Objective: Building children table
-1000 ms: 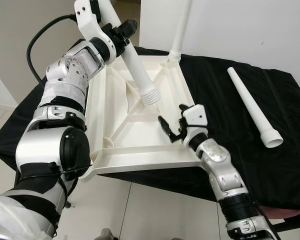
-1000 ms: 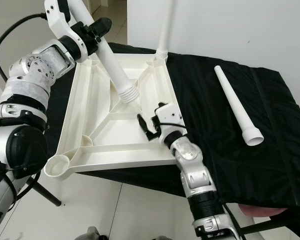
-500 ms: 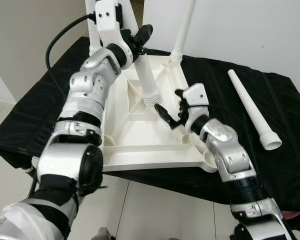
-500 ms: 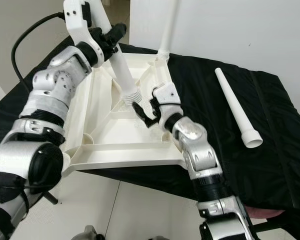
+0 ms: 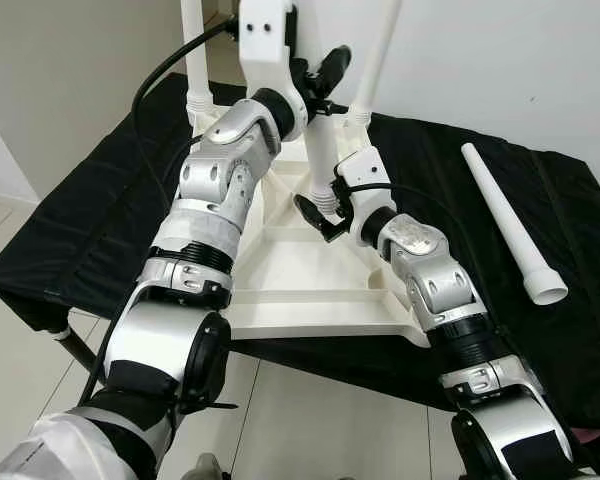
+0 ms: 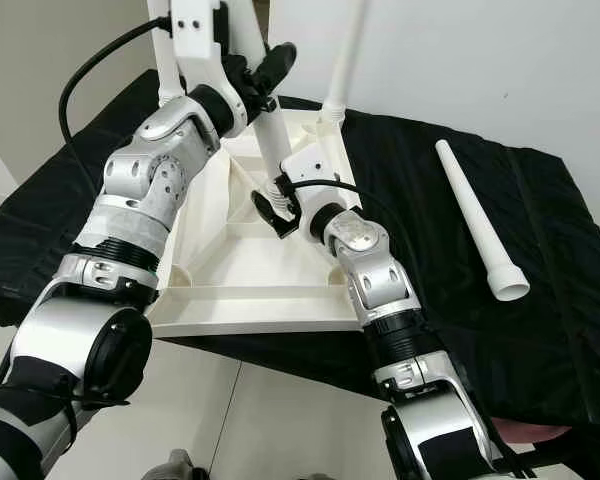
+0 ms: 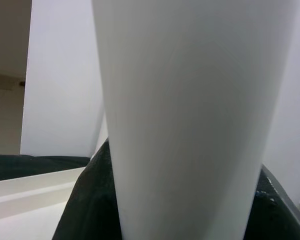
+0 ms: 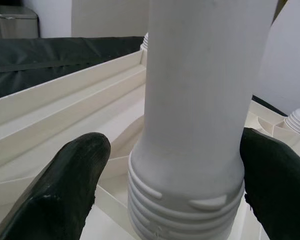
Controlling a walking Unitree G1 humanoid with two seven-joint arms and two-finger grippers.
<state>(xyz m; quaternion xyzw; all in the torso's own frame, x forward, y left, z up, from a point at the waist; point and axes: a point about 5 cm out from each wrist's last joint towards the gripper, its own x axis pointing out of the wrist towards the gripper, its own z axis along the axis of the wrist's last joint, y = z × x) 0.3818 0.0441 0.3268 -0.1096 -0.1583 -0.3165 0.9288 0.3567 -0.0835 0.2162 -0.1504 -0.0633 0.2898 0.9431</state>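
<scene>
Where the right hand (image 5: 323, 211) crowds it, leg (image 5: 320, 160) base half-hidden.

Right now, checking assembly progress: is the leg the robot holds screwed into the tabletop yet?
Not yet. The leg hangs above the tabletop, its threaded end fully exposed between the right gripper's open jaws.

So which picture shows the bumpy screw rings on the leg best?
The right wrist view: the leg's screw rings sit close up between the right hand's fingers. The eye views show them tiny; the left wrist view gives just smooth shaft.

Head cameras look down from above; wrist cameras sit very close.
All four views share the white table leg (image 5: 318, 160).
</scene>
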